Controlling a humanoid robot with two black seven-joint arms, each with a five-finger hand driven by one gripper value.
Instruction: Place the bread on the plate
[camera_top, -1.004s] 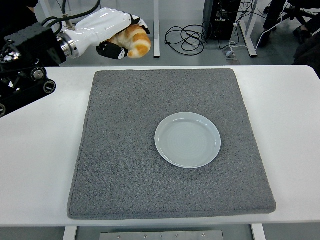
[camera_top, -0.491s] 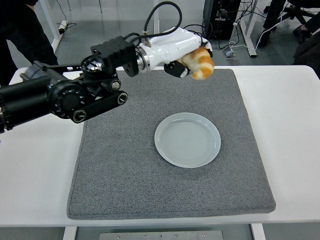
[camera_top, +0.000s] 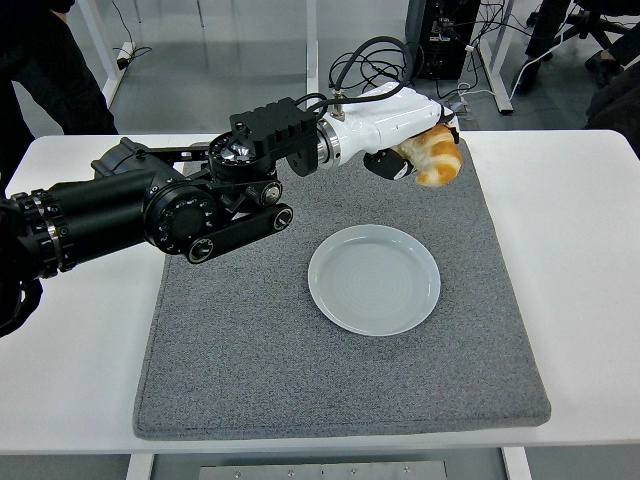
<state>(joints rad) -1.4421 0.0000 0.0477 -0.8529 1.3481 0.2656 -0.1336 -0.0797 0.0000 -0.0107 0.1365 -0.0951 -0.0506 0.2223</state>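
Note:
My left hand (camera_top: 415, 145) is shut on a golden-brown bread roll (camera_top: 432, 157) and holds it in the air above the far right part of the grey mat (camera_top: 250, 340). The left arm reaches in from the left edge across the mat. A pale blue round plate (camera_top: 374, 279) lies on the mat, right of its middle. The bread hangs beyond the plate's far right rim, not touching it. The right arm is out of view.
The grey mat covers most of the white table (camera_top: 580, 250). A person in dark clothes (camera_top: 45, 60) stands at the top left beyond the table. Cables and desk legs (camera_top: 440, 50) lie on the floor behind.
My left arm has swung right and nearer with the bread, from beyond the mat's far left corner to above its far right part, close to the plate. The plate has stayed where it was.

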